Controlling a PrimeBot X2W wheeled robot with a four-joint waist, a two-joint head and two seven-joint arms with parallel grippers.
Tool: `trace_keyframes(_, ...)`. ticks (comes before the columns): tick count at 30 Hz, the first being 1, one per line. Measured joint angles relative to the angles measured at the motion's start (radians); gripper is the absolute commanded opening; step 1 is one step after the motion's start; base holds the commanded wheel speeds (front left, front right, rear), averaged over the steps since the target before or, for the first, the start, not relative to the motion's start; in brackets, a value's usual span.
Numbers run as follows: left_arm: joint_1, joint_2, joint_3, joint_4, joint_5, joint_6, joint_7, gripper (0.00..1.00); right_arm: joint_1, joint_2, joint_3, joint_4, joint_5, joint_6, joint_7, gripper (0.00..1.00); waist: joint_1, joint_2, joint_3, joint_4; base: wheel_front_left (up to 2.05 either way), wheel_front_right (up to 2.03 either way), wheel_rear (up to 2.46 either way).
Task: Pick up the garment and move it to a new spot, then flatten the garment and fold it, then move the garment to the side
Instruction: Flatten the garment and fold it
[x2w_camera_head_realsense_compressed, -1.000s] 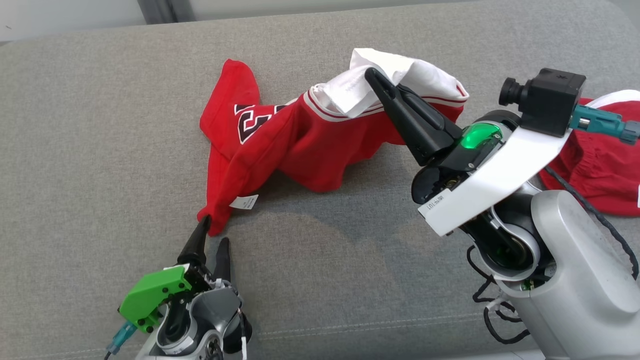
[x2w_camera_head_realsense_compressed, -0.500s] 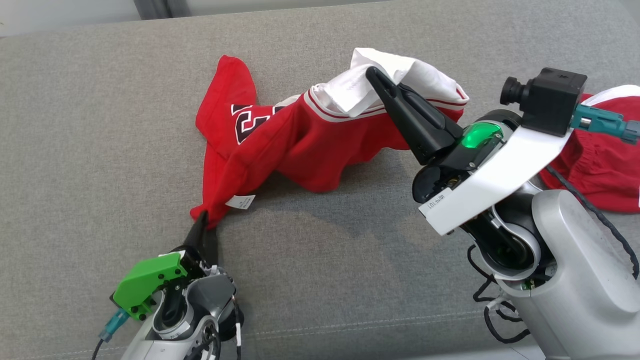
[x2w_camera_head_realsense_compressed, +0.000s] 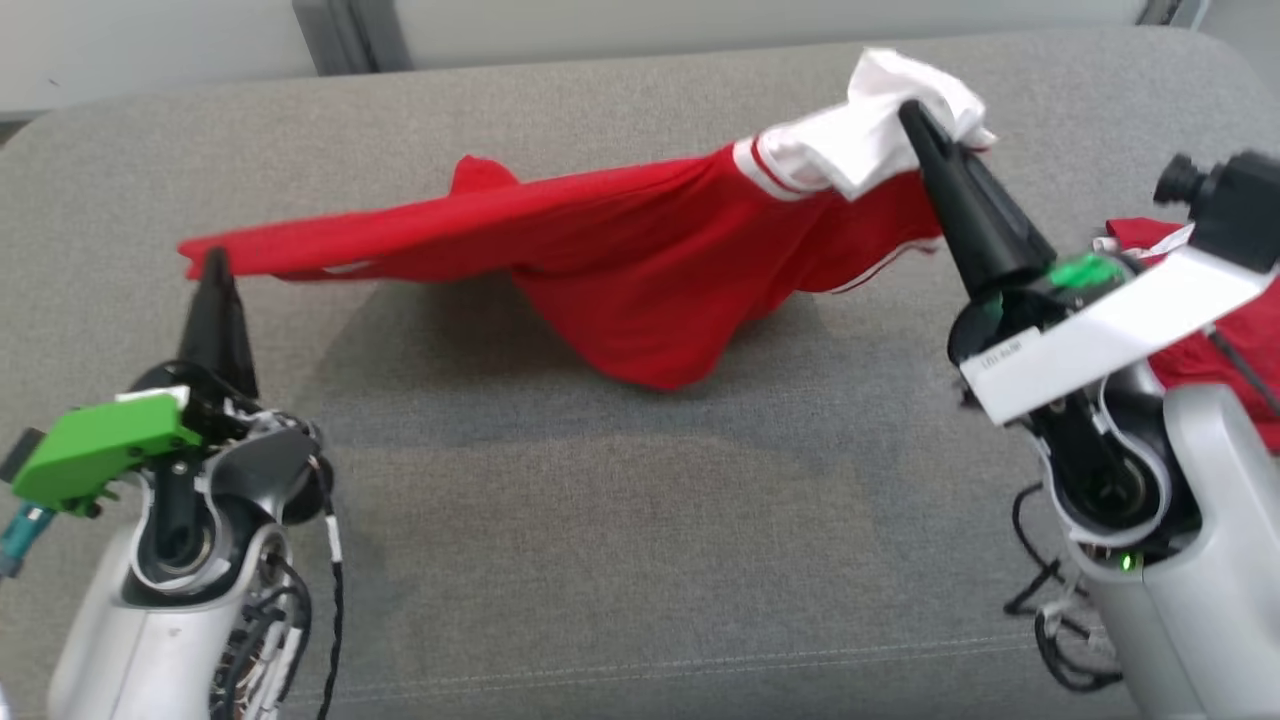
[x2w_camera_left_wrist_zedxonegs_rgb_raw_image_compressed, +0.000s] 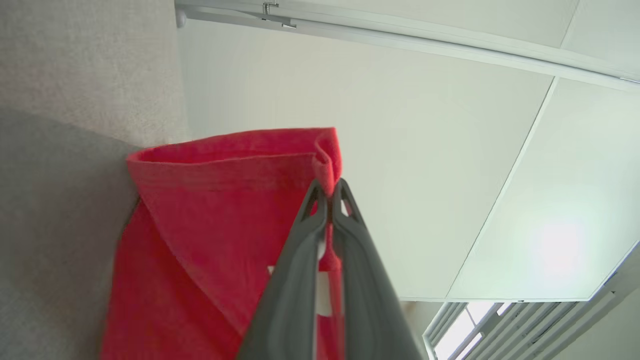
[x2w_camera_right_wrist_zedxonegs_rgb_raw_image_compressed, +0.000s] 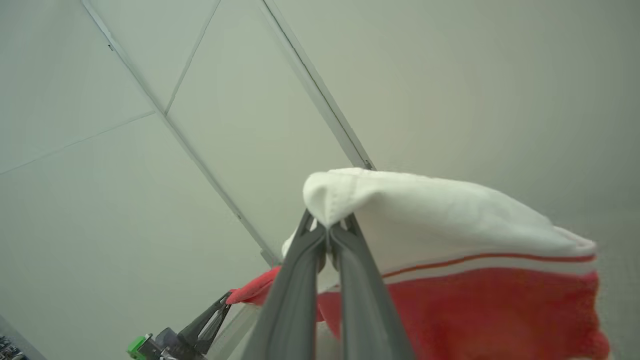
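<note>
Both arms are up over the wide grey fabric cushion (x2w_camera_head_realsense_compressed: 600, 520). The red knit garment (x2w_camera_head_realsense_compressed: 620, 290), white at one end with thin red stripes, hangs strung between them like washing on a line.

On the robot's left, the left gripper (x2w_camera_head_realsense_compressed: 212, 262) points upward, its two dark fingers (x2w_camera_left_wrist_zedxonegs_rgb_raw_image_compressed: 305, 240) pressed together and clamped on a red corner of the cloth. The left wrist view shows a rolled red hem pinched right at the tips, with fabric falling away below against the grey upholstery.

On the right, the right gripper (x2w_camera_head_realsense_compressed: 912, 115) sits higher in the head view. Its long fingers are also together, biting into the white end, which bunches over the tips. The right wrist view gives that pinch close up, with white cloth folded over the tips and the striped band and red body drooping to one side. The other arm's gripper shows small in the lower corner, holding the far red end.

Between the two grips the top edge runs taut, while the garment's belly sags in a deep fold toward the cushion, with a shadow beneath. Whether the lowest point touches, I cannot tell.

There is a bright green bracket (x2w_camera_head_realsense_compressed: 95, 455) on the left wrist and a black camera block (x2w_camera_head_realsense_compressed: 1225, 205) on the right. Behind the right arm, a second red cloth (x2w_camera_head_realsense_compressed: 1262, 340) lies on the cushion.
</note>
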Motion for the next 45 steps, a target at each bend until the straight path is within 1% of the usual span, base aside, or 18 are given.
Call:
trace_keyframes(3, 0.004, 0.012, 0.045, -0.060, 0.012, -0.003, 0.000, 0.00, 0.082, 0.020, -0.007, -0.014, 0.063, -0.004, -0.009, 0.00, 0.0000, 0.0000, -0.026, 0.002, 0.00, 0.00, 0.00)
trace_keyframes(5, 0.020, 0.021, 0.076, -0.104, 0.027, -0.003, 0.000, 0.00, 0.150, 0.053, -0.007, -0.040, 0.122, -0.004, -0.016, 0.00, 0.0000, 0.0000, -0.045, 0.002, 0.00, 0.00, 0.00)
trace_keyframes(6, 0.055, 0.029, 0.102, -0.160, 0.043, -0.003, 0.000, 0.00, 0.207, 0.086, -0.006, -0.079, 0.176, -0.004, -0.024, 0.00, 0.0000, 0.0000, -0.064, -0.001, 0.00, 0.00, 0.00)
trace_keyframes(8, 0.100, 0.035, 0.119, -0.225, 0.062, -0.003, 0.000, 0.00, 0.248, 0.109, -0.014, -0.127, 0.222, -0.004, -0.038, 0.00, 0.0000, 0.0000, -0.083, -0.007, 0.00, 0.00, 0.00)
trace_keyframes(11, 0.158, 0.044, 0.142, -0.334, 0.077, 0.004, 0.000, 0.00, 0.296, 0.116, -0.020, -0.210, 0.279, 0.000, -0.042, 0.00, 0.0000, 0.0000, -0.106, -0.025, 0.00, 0.00, 0.00)
trace_keyframes(14, 0.207, 0.050, 0.179, -0.444, 0.109, 0.037, 0.000, 0.00, 0.352, 0.108, -0.021, -0.309, 0.328, 0.012, -0.041, 0.00, 0.0000, 0.0000, -0.127, -0.047, 0.00, 0.00, 0.00)
trace_keyframes(16, 0.239, 0.051, 0.201, -0.533, 0.138, 0.065, 0.000, 0.00, 0.384, 0.104, -0.031, -0.393, 0.354, 0.013, -0.041, 0.00, 0.0000, 0.0000, -0.140, -0.061, 0.00, 0.00, 0.00)
trace_keyframes(19, 0.254, 0.052, 0.200, -0.679, 0.168, 0.120, 0.000, 0.00, 0.418, 0.080, -0.076, -0.524, 0.361, 0.009, -0.041, 0.00, 0.0000, 0.0000, -0.155, -0.077, 0.00, 0.00, 0.00)
trace_keyframes(22, 0.260, 0.058, 0.200, -0.813, 0.197, 0.183, 0.000, 0.00, 0.420, 0.066, -0.108, -0.625, 0.387, -0.016, -0.031, 0.00, 0.0000, 0.0000, -0.153, -0.084, 0.00, 0.00, 0.00)
trace_keyframes(25, 0.260, 0.069, 0.189, -0.928, 0.203, 0.244, 0.000, 0.00, 0.420, 0.042, -0.151, -0.672, 0.394, -0.052, -0.013, 0.00, 0.0000, 0.0000, -0.136, -0.084, 0.00, 0.00, 0.00)
trace_keyframes(27, 0.260, 0.077, 0.180, -0.965, 0.204, 0.251, 0.000, 0.00, 0.420, 0.023, -0.175, -0.663, 0.399, -0.071, 0.007, 0.00, 0.0000, 0.0000, -0.118, -0.083, 0.00, 0.00, 0.00)
trace_keyframes(30, 0.259, 0.099, 0.151, -0.961, 0.204, 0.253, 0.000, 0.00, 0.412, 0.010, -0.186, -0.605, 0.423, -0.085, 0.044, 0.00, 0.0000, 0.0000, -0.084, -0.075, 0.00, 0.00, 0.00)
trace_keyframes(35, 0.206, 0.154, 0.099, -0.875, 0.203, 0.253, 0.021, 0.00, 0.308, 0.007, -0.199, -0.443, 0.480, -0.095, 0.105, 0.00, 0.0000, 0.0000, -0.020, -0.055, 0.00, 0.00, 0.00)
trace_keyframes(37, 0.146, 0.182, 0.067, -0.807, 0.204, 0.253, 0.042, 0.00, 0.234, 0.021, -0.208, -0.360, 0.484, -0.102, 0.114, 0.00, 0.0000, 0.0000, 0.007, -0.045, 0.00, 0.00, 0.00)
trace_keyframes(40, 0.090, 0.215, 0.003, -0.644, 0.209, 0.251, 0.069, 0.00, 0.108, 0.045, -0.211, -0.226, 0.481, -0.102, 0.131, 0.00, 0.0000, 0.0000, 0.046, -0.028, 0.00, 0.00, 0.00)
trace_keyframes(41, 0.070, 0.222, -0.018, -0.590, 0.211, 0.250, 0.076, 0.00, 0.063, 0.051, -0.212, -0.175, 0.474, -0.102, 0.137, 0.00, 0.0000, 0.0000, 0.059, -0.022, 0.00, 0.00, 0.00)
trace_keyframes(42, 0.070, 0.222, -0.018, -0.590, 0.211, 0.250, 0.076, 0.00, 0.063, 0.051, -0.212, -0.175, 0.474, -0.102, 0.137, 0.00, 0.0000, 0.0000, 0.059, -0.022, 0.00, 0.00, 0.00)
trace_keyframes(45, -0.035, 0.220, -0.074, -0.435, 0.216, 0.250, 0.081, 0.00, -0.048, 0.096, -0.248, 0.004, 0.428, -0.102, 0.135, 0.00, 0.0000, 0.0000, 0.099, -0.001, 0.00, 0.00, 0.00)
